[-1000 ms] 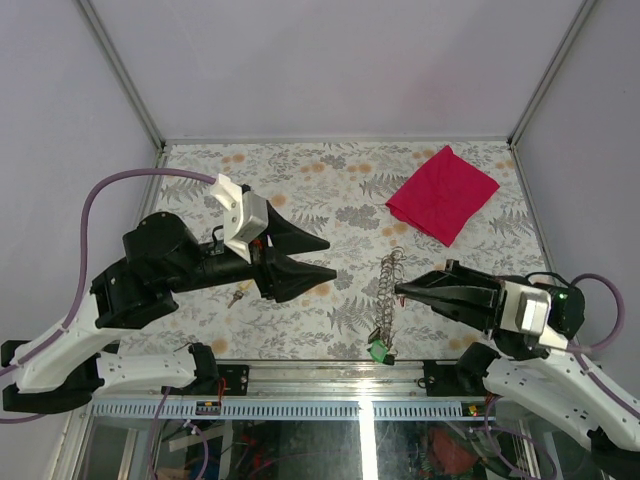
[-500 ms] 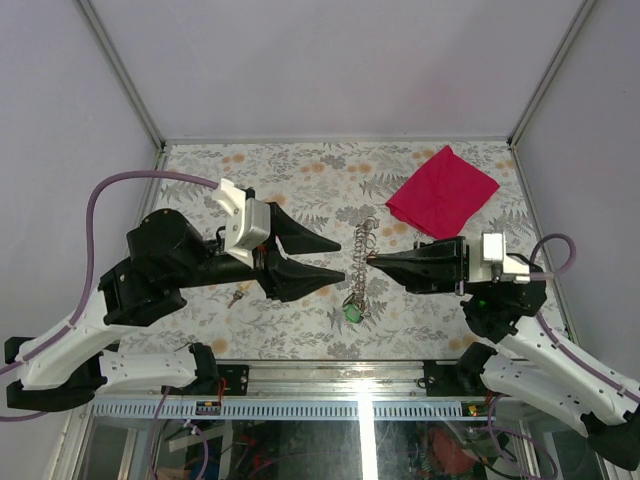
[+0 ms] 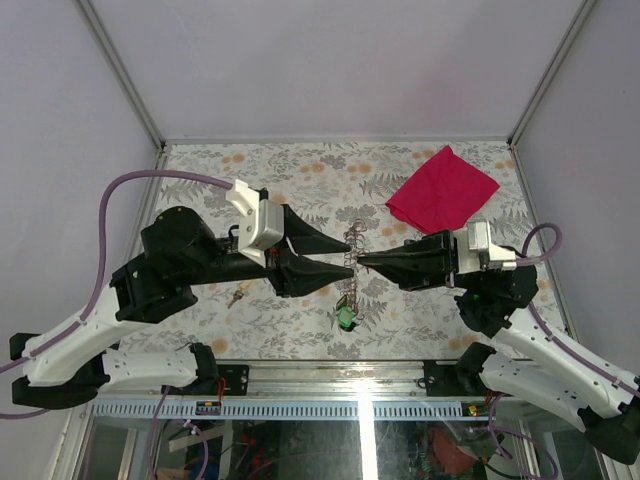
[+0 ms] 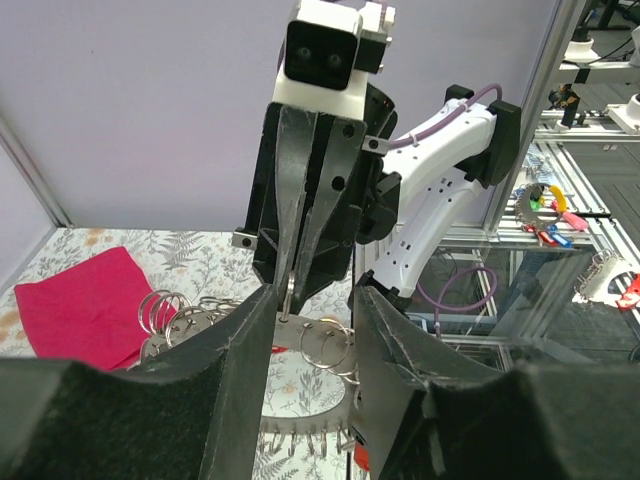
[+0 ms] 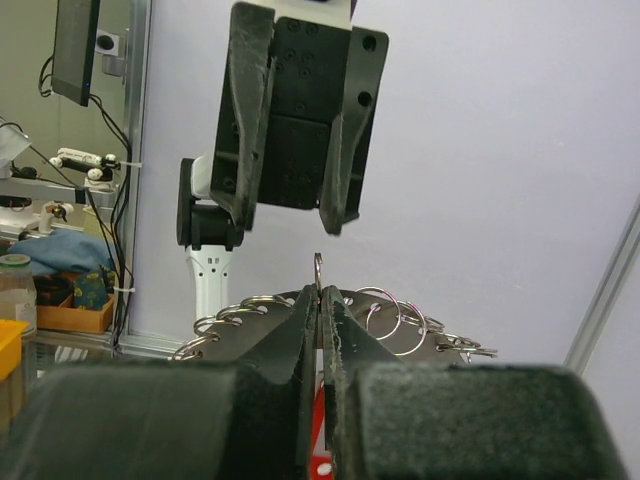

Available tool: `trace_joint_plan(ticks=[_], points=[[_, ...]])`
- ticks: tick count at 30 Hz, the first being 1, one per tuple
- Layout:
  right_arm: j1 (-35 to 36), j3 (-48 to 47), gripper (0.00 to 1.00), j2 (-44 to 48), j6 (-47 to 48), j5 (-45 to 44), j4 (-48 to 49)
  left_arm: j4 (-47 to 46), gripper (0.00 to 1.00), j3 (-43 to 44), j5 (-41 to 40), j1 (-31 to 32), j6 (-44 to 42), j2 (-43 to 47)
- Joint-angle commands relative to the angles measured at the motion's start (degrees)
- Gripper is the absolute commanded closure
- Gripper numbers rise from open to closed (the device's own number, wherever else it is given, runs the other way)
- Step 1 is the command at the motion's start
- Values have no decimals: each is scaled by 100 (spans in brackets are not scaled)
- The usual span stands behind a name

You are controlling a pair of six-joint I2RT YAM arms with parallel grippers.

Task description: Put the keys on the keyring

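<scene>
My right gripper is shut on one ring of the keyring set. The set is a grey plate with several split rings round its rim, held up in the air. A small green tag hangs from its low end. My left gripper is open, its fingers on either side of the plate's edge, facing the right gripper. A small brass key lies on the table under the left arm. A red piece shows below the plate; I cannot tell whether it is the red key.
A red cloth lies at the table's far right, also in the left wrist view. The table has a floral cover and a metal rail along its near edge. Purple walls close in the sides.
The right gripper has carried the keyring set left and toward the back. The left gripper has moved right until its open fingers meet the set.
</scene>
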State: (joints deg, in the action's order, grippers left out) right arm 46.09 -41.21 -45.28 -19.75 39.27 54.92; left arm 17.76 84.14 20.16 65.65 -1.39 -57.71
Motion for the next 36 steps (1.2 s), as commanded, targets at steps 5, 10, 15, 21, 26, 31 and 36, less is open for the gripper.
trace_joint_plan(ticks=[5, 10, 15, 21, 26, 31, 36], points=[[-12, -427, 97, 80, -8, 225, 297, -395, 64, -125, -5, 38, -49, -106], [-12, -432, 97, 76, -22, 257, 302, -413, 67, -108, 1, 37, -69, -158], [-12, -449, 97, 89, -54, 300, 319, -406, 69, -116, -27, 42, -78, -187], [-12, -456, 97, 92, -73, 327, 313, -405, 74, -115, -51, 42, -64, -225], [-14, -471, 97, 98, -88, 327, 326, -310, 79, -71, -66, 40, -84, -287], [-12, -458, 97, 118, -91, 327, 319, -242, 99, -40, -40, 41, -83, -330], [-13, -454, 94, 176, 18, 353, 136, -105, 100, 46, -13, 42, -97, -329]])
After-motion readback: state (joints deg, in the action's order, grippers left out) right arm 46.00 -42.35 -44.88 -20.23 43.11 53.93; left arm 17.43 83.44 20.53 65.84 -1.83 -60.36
